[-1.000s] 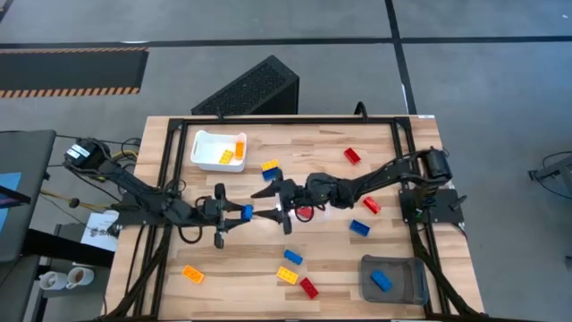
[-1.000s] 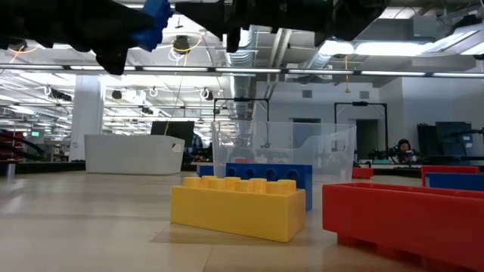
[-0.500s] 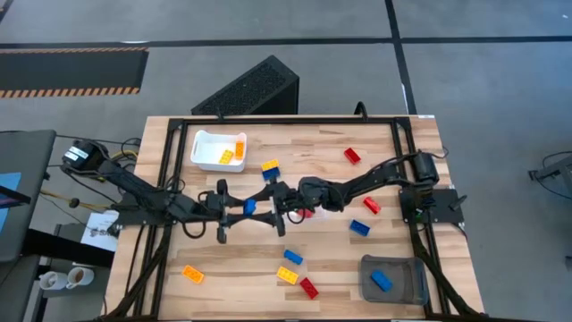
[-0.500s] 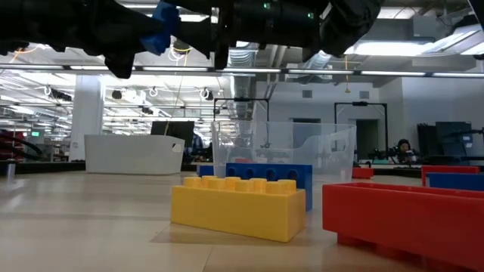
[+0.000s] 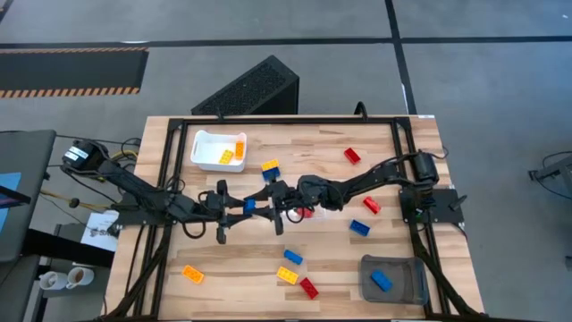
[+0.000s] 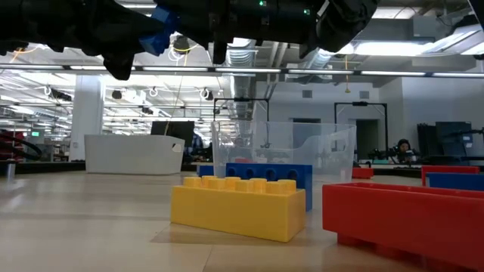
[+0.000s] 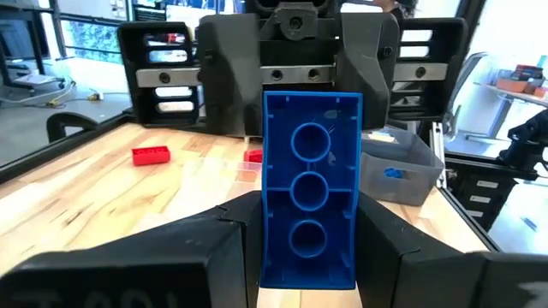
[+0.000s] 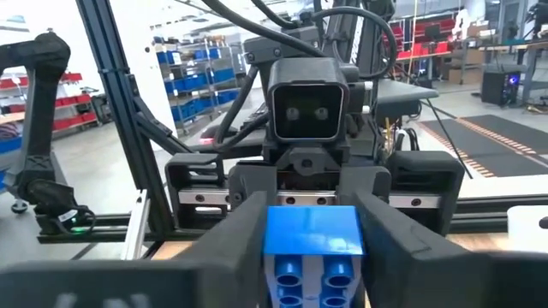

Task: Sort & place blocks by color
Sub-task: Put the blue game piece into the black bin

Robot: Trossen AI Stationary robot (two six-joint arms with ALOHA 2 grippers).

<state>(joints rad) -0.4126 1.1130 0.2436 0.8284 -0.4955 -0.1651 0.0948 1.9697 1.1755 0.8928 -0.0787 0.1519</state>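
As the blue block (image 7: 310, 201) needed passing toward the grey tray (image 5: 393, 278), we clamped both the left end effector (image 5: 239, 211) and the right end effector (image 5: 268, 207) on it above the counter (image 5: 322, 143).

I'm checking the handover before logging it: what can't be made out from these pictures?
- High view: blue block nearly hidden between left gripper and right gripper.
- Low view: both grippers cut off by the top edge.
- Low view: red block cut off by the right edge.
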